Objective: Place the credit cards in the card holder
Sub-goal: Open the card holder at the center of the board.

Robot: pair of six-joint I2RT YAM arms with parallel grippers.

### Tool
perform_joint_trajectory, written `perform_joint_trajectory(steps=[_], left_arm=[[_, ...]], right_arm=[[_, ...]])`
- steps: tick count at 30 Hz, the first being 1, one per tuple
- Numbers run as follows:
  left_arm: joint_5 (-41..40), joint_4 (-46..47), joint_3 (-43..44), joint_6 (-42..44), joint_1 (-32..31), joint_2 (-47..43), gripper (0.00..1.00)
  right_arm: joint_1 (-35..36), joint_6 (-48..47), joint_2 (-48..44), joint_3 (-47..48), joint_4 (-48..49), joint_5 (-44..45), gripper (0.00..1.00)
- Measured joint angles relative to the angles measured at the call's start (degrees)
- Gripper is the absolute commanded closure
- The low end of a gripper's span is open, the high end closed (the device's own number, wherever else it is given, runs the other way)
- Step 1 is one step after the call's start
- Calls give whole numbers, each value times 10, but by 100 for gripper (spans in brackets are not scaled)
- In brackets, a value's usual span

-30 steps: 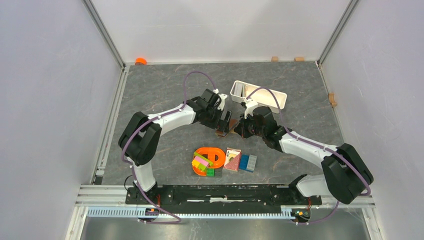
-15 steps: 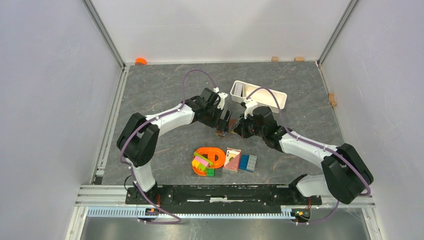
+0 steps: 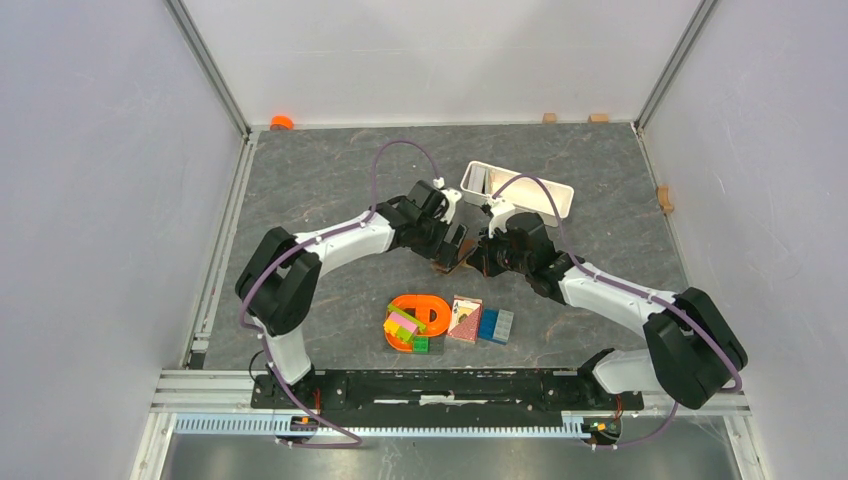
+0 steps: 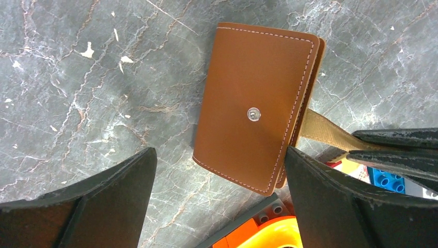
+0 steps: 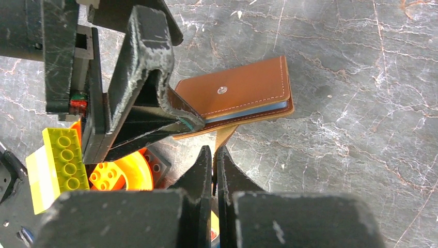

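The left end effector hangs over the card holder with its fingers spread wide, one on each side, and it holds nothing. The right end effector is almost fully closed and pinches the tan strap that comes out of the holder. The holder is held folded above the desk near the middle, snap upward. A bluish edge of the credit cards shows between its flaps. From the holder, the white tray is at 1 o'clock and the red card pack at 6 o'clock.
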Motion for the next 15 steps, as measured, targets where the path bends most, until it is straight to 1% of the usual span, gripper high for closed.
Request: perform_joint_trajectory(steps=[10,13,15], left_arm=[[-70,4,-8,12,-23,-21,26],[-83,8,-13,18,-29,-29,35],[-85,12,-14,22,-29,-31,38]], right_arm=[[0,1,-7,-2,1,-18,100],[0,2,-8,-2,1,-28,100],[0,2,-8,-2,1,-35,100]])
